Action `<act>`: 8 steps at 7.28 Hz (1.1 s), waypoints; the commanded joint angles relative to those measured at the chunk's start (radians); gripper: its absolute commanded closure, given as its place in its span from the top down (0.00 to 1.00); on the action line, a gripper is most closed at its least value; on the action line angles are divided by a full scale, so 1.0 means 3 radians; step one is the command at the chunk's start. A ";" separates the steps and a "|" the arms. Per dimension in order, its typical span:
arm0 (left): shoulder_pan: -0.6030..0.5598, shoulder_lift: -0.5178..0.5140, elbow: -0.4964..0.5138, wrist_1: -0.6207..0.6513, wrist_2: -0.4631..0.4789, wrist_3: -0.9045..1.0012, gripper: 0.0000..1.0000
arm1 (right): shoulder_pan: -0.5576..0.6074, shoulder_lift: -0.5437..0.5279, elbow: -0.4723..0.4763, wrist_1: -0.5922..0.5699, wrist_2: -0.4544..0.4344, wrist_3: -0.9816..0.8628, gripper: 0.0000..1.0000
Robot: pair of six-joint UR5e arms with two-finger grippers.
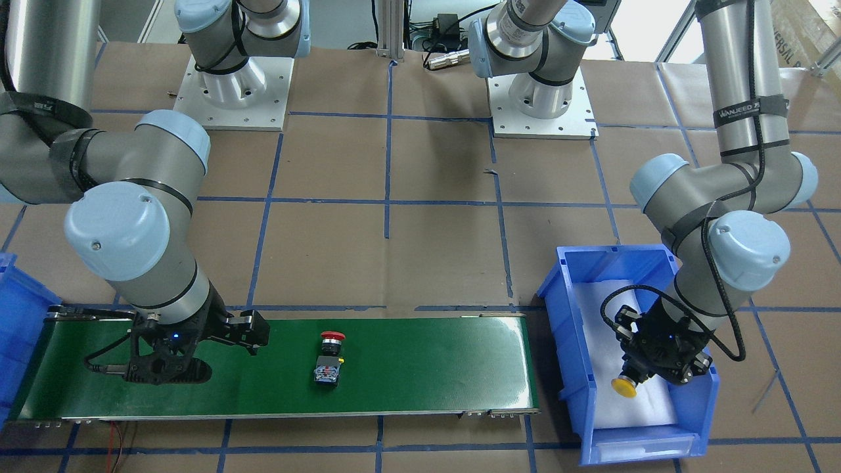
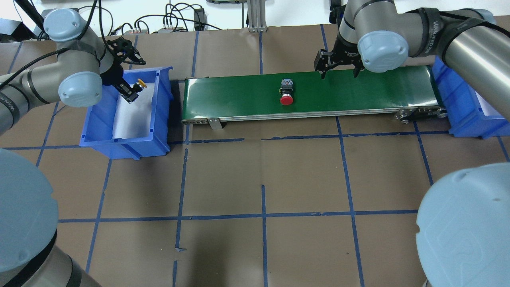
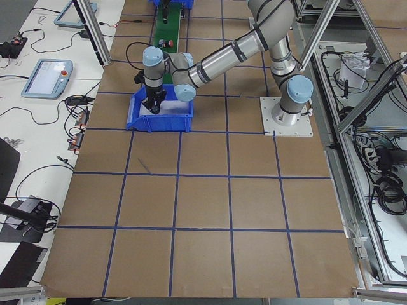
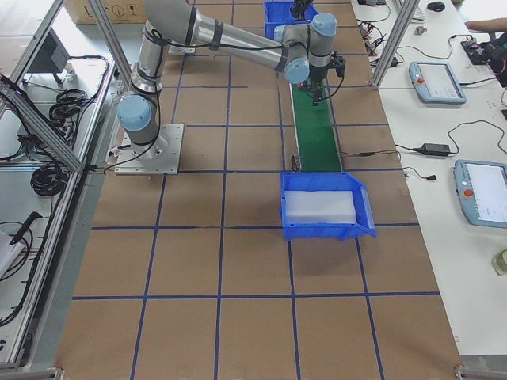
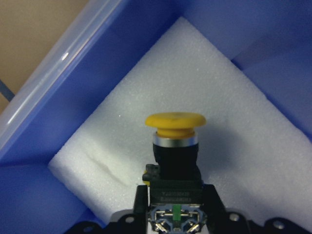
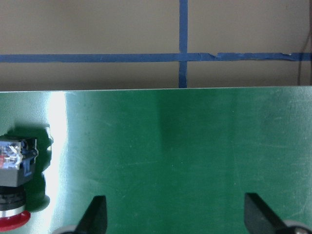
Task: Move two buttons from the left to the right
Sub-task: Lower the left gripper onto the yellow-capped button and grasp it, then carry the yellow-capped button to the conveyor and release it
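Yellow-capped black push-button switch (image 5: 174, 146) sits clamped in left pincer (image 5: 174, 202) inside blue plastic bin (image 2: 161, 119); lift straight up w/o clipping rim. Right pincer (image 6: 175, 209) spread & empty beside red-capped switch (image 1: 330, 358) on green belt (image 1: 427, 361).

The yellow-capped button (image 5: 174, 158) has a black body; the red-capped button (image 1: 330, 360) has a black-grey one; white foam (image 5: 112, 146) lines a blue bin (image 1: 617, 259); glossy green belt (image 1: 427, 361); brown worktop (image 2: 303, 175) gridded with blue tape (image 2: 263, 239)
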 commanded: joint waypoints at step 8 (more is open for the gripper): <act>-0.0316 0.0688 -0.0060 -0.0348 0.0110 -0.1909 0.33 | 0.0000 0.0079 -0.0046 -0.0005 0.0016 0.0000 1.00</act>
